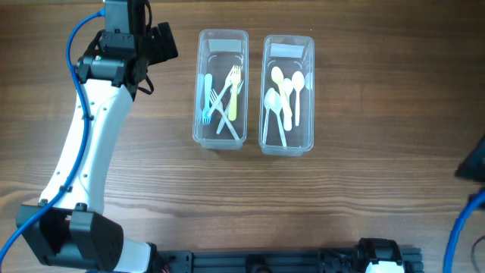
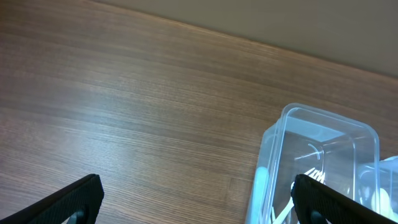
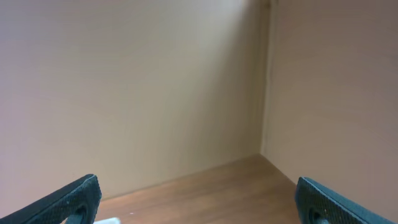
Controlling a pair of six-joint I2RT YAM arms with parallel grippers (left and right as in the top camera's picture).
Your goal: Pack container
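Observation:
Two clear plastic containers stand side by side at the table's middle back. The left container (image 1: 199, 91) holds several forks (image 1: 233, 95) in blue, yellow and white. The right container (image 1: 311, 91) holds several yellow and white spoons (image 1: 282, 95). My left gripper (image 1: 165, 43) hovers left of the fork container, open and empty. In the left wrist view that container (image 2: 323, 140) shows at the lower right, just behind the right fingertip (image 2: 336, 202), with the left gripper (image 2: 199, 208) over bare wood. My right gripper (image 3: 202, 202) is open and empty, facing the wall.
The white left arm (image 1: 83, 144) stretches along the table's left side from its base at the front. A dark part of the right arm (image 1: 471, 161) shows at the right edge. Beige walls meet in a corner (image 3: 264, 124) behind the table.

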